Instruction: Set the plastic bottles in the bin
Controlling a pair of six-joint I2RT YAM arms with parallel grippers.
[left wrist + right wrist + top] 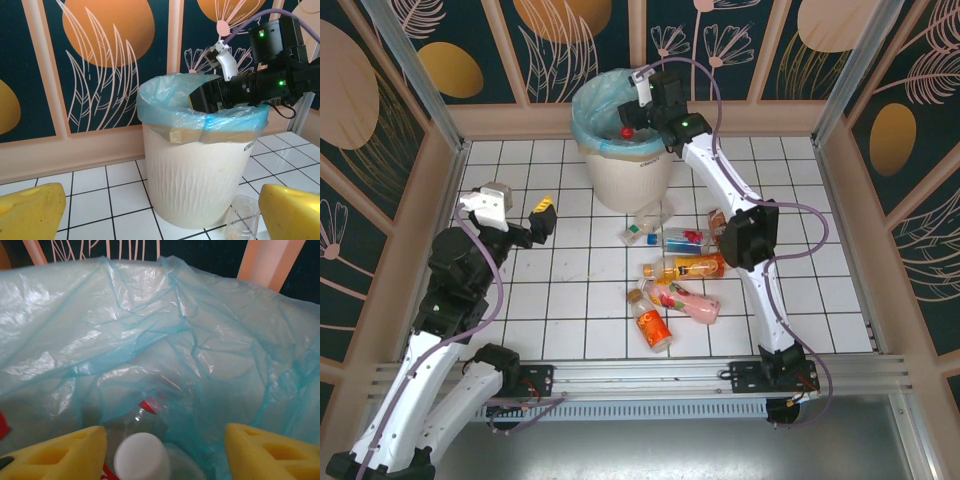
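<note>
My right gripper (pixel 165 440) hangs over the bin (pixel 620 175) at the tabletop's far edge, jaws apart above a white-capped bottle (pixel 140 457) inside, my left gripper (pixel 542 220) wide and empty; the bottles (pixel 680 285) mid-tabletop look light, slick, crushable, best pinched across the body.

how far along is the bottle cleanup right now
Done: a white-capped bottle lies inside the bin. In hand: nothing; the right end effector hangs open above it, and the left end effector is open near the bin. Left: several bottles on the table, including an orange bottle and a pink bottle.
</note>
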